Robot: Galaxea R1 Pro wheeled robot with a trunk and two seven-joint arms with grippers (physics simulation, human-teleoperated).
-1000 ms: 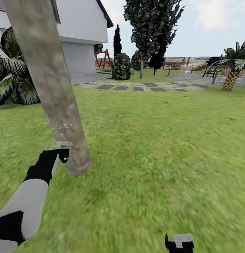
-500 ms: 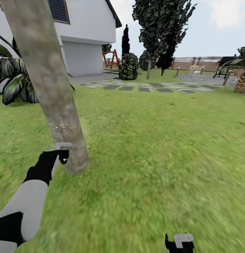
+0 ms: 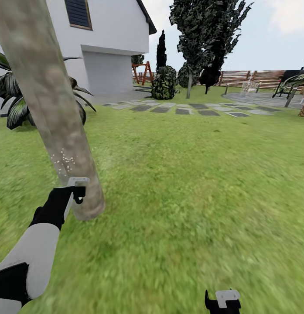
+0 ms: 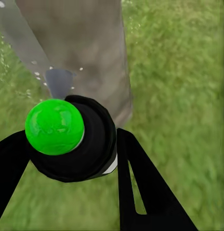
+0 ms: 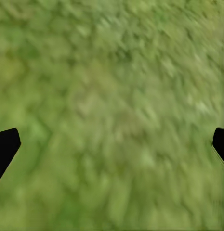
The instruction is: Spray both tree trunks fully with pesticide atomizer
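Observation:
A thick mottled grey-brown tree trunk (image 3: 51,109) leans up from the lawn at the left. My left gripper (image 3: 77,192) is beside its base, shut on the pesticide atomizer (image 4: 87,144), a small black bottle whose top (image 4: 54,126) shows bright green. Whitish pesticide specks (image 3: 64,160) speckle the trunk just above the gripper, and more specks (image 4: 42,74) float before the trunk (image 4: 87,48) in the left wrist view. A second tree (image 3: 204,30) stands far back. My right gripper (image 3: 222,301) hangs low over grass, open and empty, its fingertips (image 5: 6,144) far apart.
A white house (image 3: 104,39) stands behind, with striped palm plants (image 3: 21,109) at the left. Grey stone slabs (image 3: 182,109) cross the lawn in the distance, before a brown slat fence (image 3: 252,78). Open grass (image 3: 204,196) stretches to the right of the trunk.
The whole picture has shifted, so the camera has moved: house and far trees sit further right, the trunk's base a little further left. Both arms hold the same place in the picture.

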